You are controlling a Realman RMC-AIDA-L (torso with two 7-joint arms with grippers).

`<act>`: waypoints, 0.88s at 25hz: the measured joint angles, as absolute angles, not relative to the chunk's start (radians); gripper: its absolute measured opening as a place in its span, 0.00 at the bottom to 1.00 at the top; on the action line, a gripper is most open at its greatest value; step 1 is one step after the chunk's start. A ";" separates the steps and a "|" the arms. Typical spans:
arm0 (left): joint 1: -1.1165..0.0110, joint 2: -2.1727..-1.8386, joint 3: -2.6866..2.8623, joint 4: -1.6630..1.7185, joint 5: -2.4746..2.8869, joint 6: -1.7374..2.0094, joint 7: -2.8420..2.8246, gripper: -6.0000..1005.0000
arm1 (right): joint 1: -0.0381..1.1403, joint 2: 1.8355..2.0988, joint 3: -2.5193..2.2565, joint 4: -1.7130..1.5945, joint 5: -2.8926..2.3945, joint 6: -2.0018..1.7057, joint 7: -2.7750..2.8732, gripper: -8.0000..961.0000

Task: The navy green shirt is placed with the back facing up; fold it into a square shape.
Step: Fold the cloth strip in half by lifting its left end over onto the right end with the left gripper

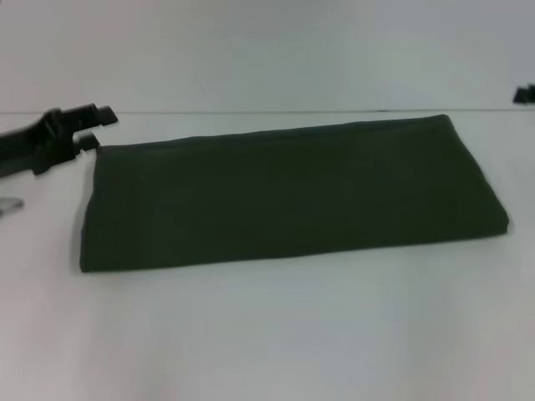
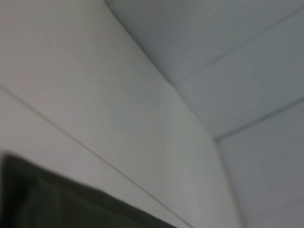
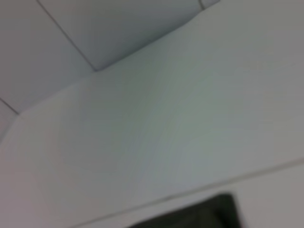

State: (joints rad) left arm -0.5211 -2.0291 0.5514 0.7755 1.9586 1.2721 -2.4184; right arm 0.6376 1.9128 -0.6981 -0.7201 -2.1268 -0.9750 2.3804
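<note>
**Folded shirt on the white table, my grippers off to the sides**

The navy green shirt (image 1: pixel 292 196) lies on the white table (image 1: pixel 267 334) in front of me, folded into a long, flat band — plain dark fabric, running from my left to my right, its right end slightly farther away. My left gripper (image 1: pixel 102 129) hovers just beside the shirt's far left corner, its two black fingers apart with nothing between them. My right gripper (image 1: pixel 524 94) shows only as a dark sliver at the right edge, well away from the shirt — whether its fingers are parted, I cannot tell. Each wrist view catches one corner of the shirt.
</note>
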 joint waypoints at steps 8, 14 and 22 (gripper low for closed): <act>-0.370 -2.014 0.502 0.659 1.866 1.512 -2.476 0.74 | 0.444 1.970 -0.618 -0.717 -1.891 -1.183 2.220 0.76; -0.311 -2.027 0.499 0.596 1.890 1.429 -2.549 0.94 | 0.426 1.974 -0.543 -0.648 -1.869 -1.218 2.158 0.94; -0.312 -2.036 0.513 0.510 1.890 1.298 -2.575 0.93 | 0.434 1.969 -0.537 -0.635 -1.867 -1.217 2.139 0.96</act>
State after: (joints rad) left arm -0.3120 -2.0355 0.5128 0.5100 1.8903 1.2984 -2.5747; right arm 0.4343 1.9694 -0.5370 -0.6353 -1.8668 -1.2167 2.1387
